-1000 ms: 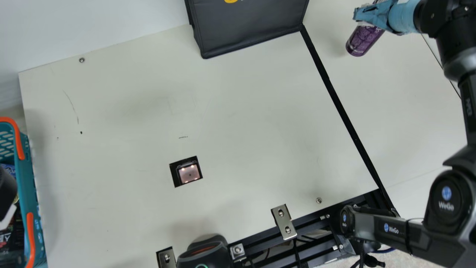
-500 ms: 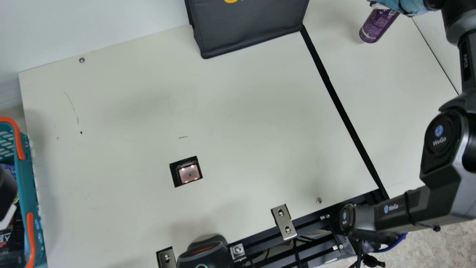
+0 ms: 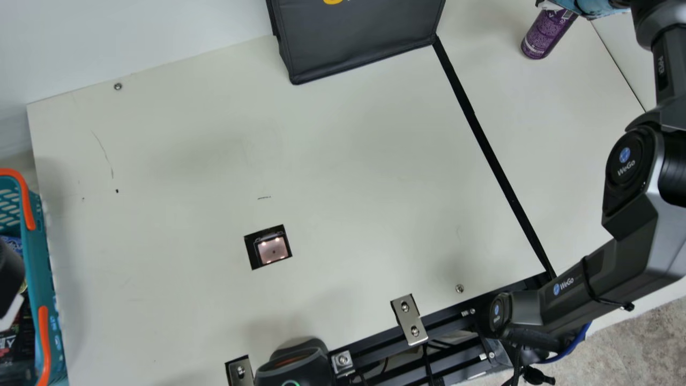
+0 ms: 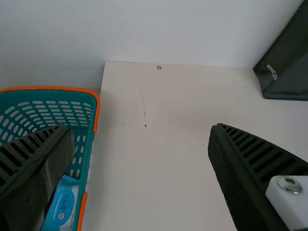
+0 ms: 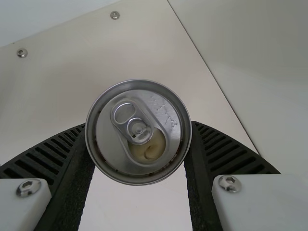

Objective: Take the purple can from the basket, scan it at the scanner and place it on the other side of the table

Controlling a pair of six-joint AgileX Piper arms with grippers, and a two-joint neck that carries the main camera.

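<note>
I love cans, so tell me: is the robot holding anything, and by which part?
The right gripper holds the can, its fingers on both sides, near the lid. The left gripper is open, holding nothing.

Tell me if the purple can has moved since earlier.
Yes: the purple can has moved toward the main view's upper right, farther from the black strip.

Holds left gripper (image 3: 12,312) at the main view's left edge, with fingers (image 4: 245,166) wide apart. Bends right arm (image 3: 651,225) at the elbow (image 3: 629,161) along the right edge; clamps with right gripper (image 3: 588,7) at the upper right.
</note>
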